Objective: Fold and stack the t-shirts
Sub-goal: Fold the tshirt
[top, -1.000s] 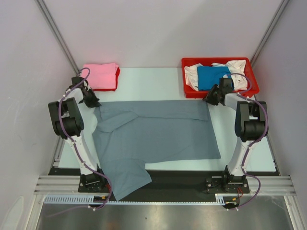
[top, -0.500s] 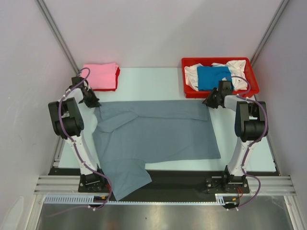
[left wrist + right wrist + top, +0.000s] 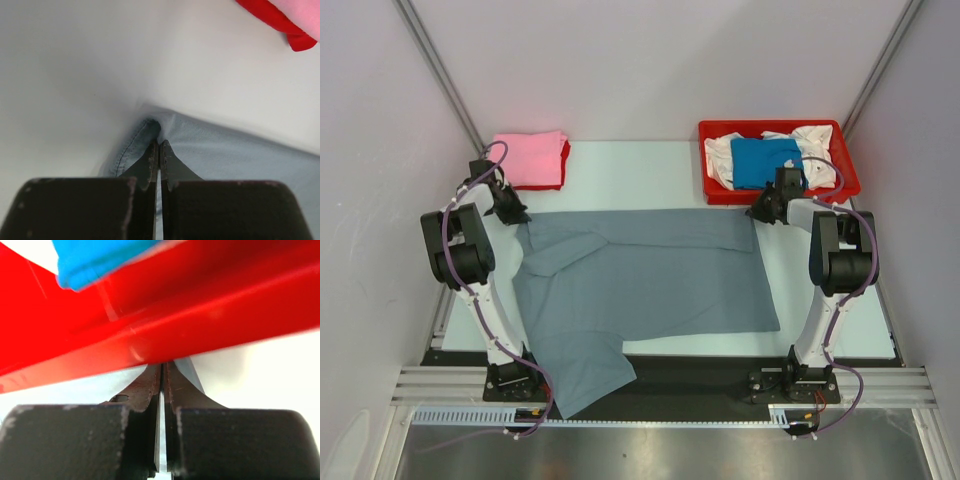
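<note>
The slate grey t-shirt [image 3: 640,275] lies spread across the table, one sleeve hanging over the near edge. My left gripper [image 3: 513,213] is shut on its far left corner; the left wrist view shows the jaws [image 3: 159,145] pinching a grey fold [image 3: 220,150]. My right gripper [image 3: 760,212] is shut on the far right corner, close against the red tray; the right wrist view shows the jaws [image 3: 164,367] closed on a grey edge [image 3: 189,371]. A folded pink t-shirt [image 3: 528,157] lies on a red one [image 3: 564,165] at the far left. Blue [image 3: 762,159] and white [image 3: 815,143] t-shirts lie in the tray.
The red plastic tray [image 3: 850,180] stands at the far right; its wall [image 3: 160,325] fills the right wrist view just beyond the fingertips. The pink and red stack shows in the left wrist view's top right corner [image 3: 280,17]. White walls enclose the table.
My right gripper has closed on the grey shirt's far right corner. The left gripper has not moved.
</note>
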You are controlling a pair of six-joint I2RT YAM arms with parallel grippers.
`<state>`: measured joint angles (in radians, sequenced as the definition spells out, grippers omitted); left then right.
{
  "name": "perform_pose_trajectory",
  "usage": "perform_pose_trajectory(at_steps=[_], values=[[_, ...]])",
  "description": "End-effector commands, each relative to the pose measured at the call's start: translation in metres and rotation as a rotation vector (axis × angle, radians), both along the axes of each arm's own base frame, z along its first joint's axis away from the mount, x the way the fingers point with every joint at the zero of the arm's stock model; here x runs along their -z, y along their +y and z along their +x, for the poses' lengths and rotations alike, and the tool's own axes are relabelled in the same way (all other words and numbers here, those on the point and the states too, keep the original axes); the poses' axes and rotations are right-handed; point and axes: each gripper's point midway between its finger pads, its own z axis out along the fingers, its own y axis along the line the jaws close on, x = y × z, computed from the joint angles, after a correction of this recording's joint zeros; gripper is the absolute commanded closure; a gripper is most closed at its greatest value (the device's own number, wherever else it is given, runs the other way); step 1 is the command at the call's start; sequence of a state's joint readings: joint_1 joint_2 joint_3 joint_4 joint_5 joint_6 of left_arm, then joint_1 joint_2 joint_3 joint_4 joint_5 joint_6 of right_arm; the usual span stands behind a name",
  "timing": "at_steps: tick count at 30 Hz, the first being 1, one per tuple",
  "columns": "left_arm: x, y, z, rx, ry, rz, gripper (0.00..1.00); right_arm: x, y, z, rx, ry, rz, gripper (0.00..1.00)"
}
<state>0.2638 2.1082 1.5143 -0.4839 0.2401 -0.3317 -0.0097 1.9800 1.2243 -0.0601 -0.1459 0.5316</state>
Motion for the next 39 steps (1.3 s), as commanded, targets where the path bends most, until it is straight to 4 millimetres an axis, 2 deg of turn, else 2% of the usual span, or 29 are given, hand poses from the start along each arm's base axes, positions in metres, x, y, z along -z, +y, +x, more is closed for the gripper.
perform_pose_trajectory(at_steps=[1, 5, 11, 13, 14, 16, 17, 18, 19, 20, 21, 22, 23, 24, 25, 27, 28, 30, 31, 32, 33, 34, 35, 36, 37, 38, 39], values=[[-0.002, 0.003, 0.007, 0.005, -0.016, 0.012, 0.99, -0.038, -0.015, 0.030, 0.053, -0.167, -0.048, 1.00], [-0.002, 0.003, 0.005, 0.001, -0.015, 0.005, 1.00, -0.046, -0.019, 0.049, 0.064, -0.198, -0.053, 1.00], [-0.004, 0.006, 0.005, -0.005, -0.026, 0.004, 1.00, -0.026, -0.022, 0.048, 0.065, -0.150, -0.051, 0.99], [-0.008, 0.004, 0.008, 0.000, -0.036, -0.006, 0.99, -0.020, -0.021, 0.047, 0.050, -0.133, -0.058, 0.92], [-0.010, 0.003, 0.007, -0.003, -0.037, -0.004, 0.89, -0.019, -0.021, 0.046, 0.040, -0.124, -0.071, 0.84], [-0.020, 0.008, 0.003, -0.034, -0.040, 0.022, 0.75, -0.018, -0.022, 0.041, 0.034, -0.070, -0.095, 0.77], [-0.023, 0.007, -0.001, -0.037, -0.041, 0.024, 0.60, -0.015, -0.022, 0.031, 0.022, -0.012, -0.110, 0.73], [-0.038, 0.010, -0.001, -0.044, -0.070, 0.044, 0.55, -0.019, -0.021, 0.028, 0.013, 0.002, -0.118, 0.70], [-0.047, 0.010, -0.003, -0.048, -0.081, 0.061, 0.51, -0.033, -0.019, 0.031, 0.006, -0.005, -0.140, 0.68], [-0.049, 0.010, -0.010, -0.052, -0.072, 0.069, 0.45, -0.032, -0.023, 0.015, -0.001, 0.064, -0.168, 0.63], [-0.054, 0.010, -0.014, -0.053, -0.074, 0.082, 0.42, -0.038, -0.012, 0.009, -0.027, 0.076, -0.185, 0.60], [-0.072, 0.011, -0.018, -0.063, -0.102, 0.109, 0.38, -0.042, -0.019, 0.003, -0.005, 0.093, -0.228, 0.57], [-0.069, 0.008, -0.030, -0.064, -0.075, 0.111, 0.26, -0.056, -0.019, -0.010, -0.004, 0.108, -0.241, 0.54], [-0.075, 0.005, -0.037, -0.062, -0.082, 0.113, 0.26, -0.059, -0.021, -0.016, 0.004, 0.118, -0.249, 0.53], [-0.091, 0.001, -0.043, -0.058, -0.110, 0.115, 0.27, -0.060, -0.022, -0.031, 0.003, 0.151, -0.252, 0.52], [-0.090, -0.013, -0.063, -0.033, -0.093, 0.100, 0.30, -0.080, -0.016, -0.042, -0.024, 0.132, -0.264, 0.52], [-0.103, -0.027, -0.068, 0.005, -0.123, 0.127, 0.31, -0.083, -0.010, -0.048, -0.049, 0.131, -0.272, 0.52], [-0.104, -0.047, -0.081, 0.109, -0.095, 0.211, 0.33, -0.094, 0.021, -0.056, -0.140, 0.101, -0.247, 0.52], [-0.105, -0.072, -0.084, 0.195, -0.093, 0.266, 0.33, -0.096, 0.033, -0.058, -0.168, 0.093, -0.227, 0.52], [-0.106, -0.086, -0.094, 0.274, -0.073, 0.317, 0.33, -0.096, 0.042, -0.061, -0.183, 0.089, -0.220, 0.52], [-0.105, -0.097, -0.099, 0.323, -0.062, 0.359, 0.32, -0.099, 0.070, -0.068, -0.251, 0.076, -0.165, 0.52], [-0.103, -0.125, -0.106, 0.418, -0.062, 0.409, 0.31, -0.101, 0.081, -0.070, -0.257, 0.066, -0.126, 0.52], [-0.093, -0.127, -0.114, 0.472, -0.025, 0.491, 0.30, -0.105, 0.093, -0.068, -0.270, 0.036, -0.094, 0.52], [-0.088, -0.133, -0.118, 0.505, -0.006, 0.537, 0.30, -0.099, 0.103, -0.076, -0.294, 0.046, -0.065, 0.52], [-0.084, -0.150, -0.124, 0.570, -0.001, 0.573, 0.31, -0.108, 0.117, -0.077, -0.314, 0.008, -0.038, 0.52], [-0.071, -0.149, -0.128, 0.597, 0.039, 0.629, 0.32, -0.104, 0.125, -0.085, -0.338, 0.017, -0.017, 0.52], [-0.067, -0.161, -0.132, 0.639, 0.043, 0.647, 0.33, -0.107, 0.129, -0.088, -0.347, 0.007, -0.007, 0.52]])
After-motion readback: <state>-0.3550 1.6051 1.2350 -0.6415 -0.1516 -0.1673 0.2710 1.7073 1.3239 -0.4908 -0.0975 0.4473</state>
